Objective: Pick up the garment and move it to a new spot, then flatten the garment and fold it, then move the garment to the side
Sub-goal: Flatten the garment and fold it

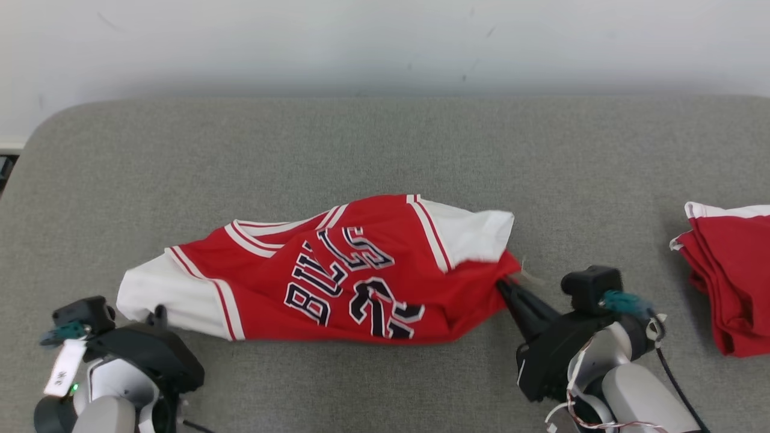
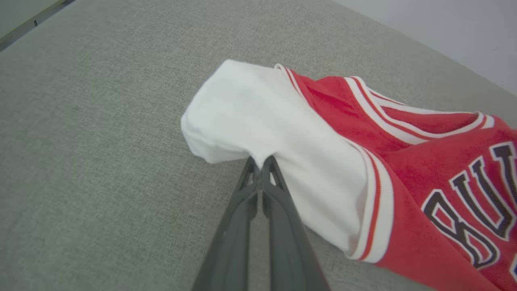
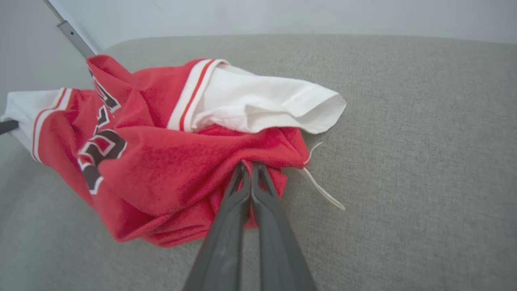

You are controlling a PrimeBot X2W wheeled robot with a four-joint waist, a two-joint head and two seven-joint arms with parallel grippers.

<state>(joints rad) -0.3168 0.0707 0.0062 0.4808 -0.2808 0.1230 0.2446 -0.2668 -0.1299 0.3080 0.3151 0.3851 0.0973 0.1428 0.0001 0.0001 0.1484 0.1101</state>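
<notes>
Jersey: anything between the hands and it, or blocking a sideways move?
Nothing between: left hand is shut on the jersey at a white sleeve, right hand at its red edge. A red cloth pile lies toward the right; nothing visible leftward.

far half of grey table (image 1: pixel 385 144) bare, open up to wall (image 1: pixel 385 42). jersey (image 1: pixel 337 270) lies bunched across middle, raised folds. left gripper (image 2: pixel 261 161) and right gripper (image 3: pixel 250 165) clamped on its two ends. open lane between jersey and red pile (image 1: pixel 731 282) at right edge. left side open.
</notes>
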